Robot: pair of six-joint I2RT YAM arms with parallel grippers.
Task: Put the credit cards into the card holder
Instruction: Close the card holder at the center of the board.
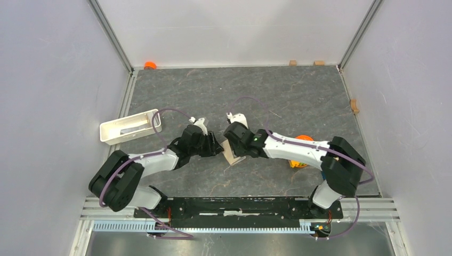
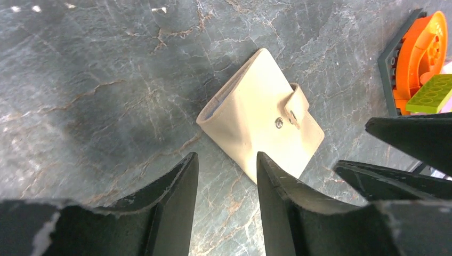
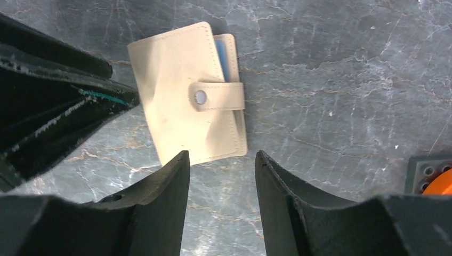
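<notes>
The top view sits high above and behind the near edge of the worktop [image 1: 298, 101], facing down and forward, far enough back to take in all four edges. The left wrist camera rides just behind the left claw [image 2: 226, 160], the right wrist camera behind the right claw [image 3: 221, 157]. Both look steeply down at the worktop's middle from close by. They share the card holder [image 2: 261, 120], seen from opposite sides, and each catches the other claw at its frame's edge.

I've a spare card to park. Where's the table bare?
Bare: the wide far stretch beyond the white tray, up to the back wall; the near strip between card holder and arm bases. Crowded: the centre, where left gripper and right gripper flank the holder, and the orange toy under the right arm.
</notes>
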